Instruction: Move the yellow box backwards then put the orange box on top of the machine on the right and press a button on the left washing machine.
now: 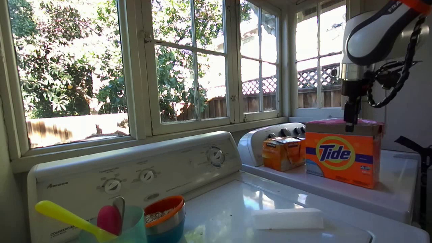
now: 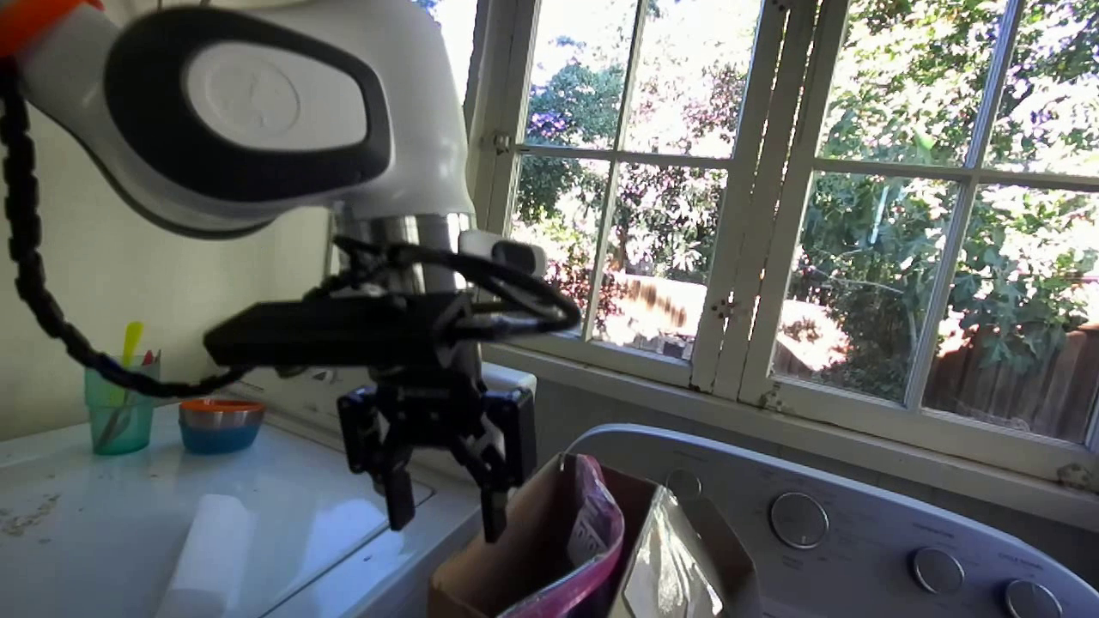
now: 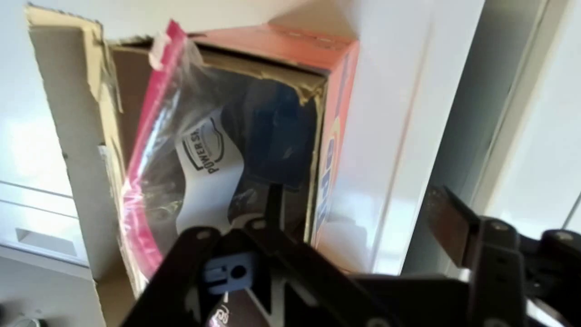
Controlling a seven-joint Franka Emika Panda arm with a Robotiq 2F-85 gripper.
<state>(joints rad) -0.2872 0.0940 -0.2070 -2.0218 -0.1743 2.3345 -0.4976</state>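
Observation:
The orange Tide box (image 1: 341,157) stands upright, its top torn open, on the right machine (image 1: 398,163); its open top also shows in an exterior view (image 2: 481,575) and the wrist view (image 3: 333,118). A smaller yellow-orange box (image 1: 281,157) stands left of it, by the right machine's panel. My gripper (image 2: 446,521) is open at the Tide box's upper edge. In the wrist view the gripper (image 3: 363,204) has one finger over the box opening and the other outside the printed side. Contact cannot be told. The left machine (image 1: 189,162) has several dials on its panel.
A white block (image 1: 288,218) lies on the left machine's lid. A green cup with utensils (image 1: 133,222) and an orange-rimmed bowl (image 1: 172,222) stand at its far end. The right machine's knobbed panel (image 2: 859,532) and the windows are behind. A dark object (image 1: 410,143) is at the right edge.

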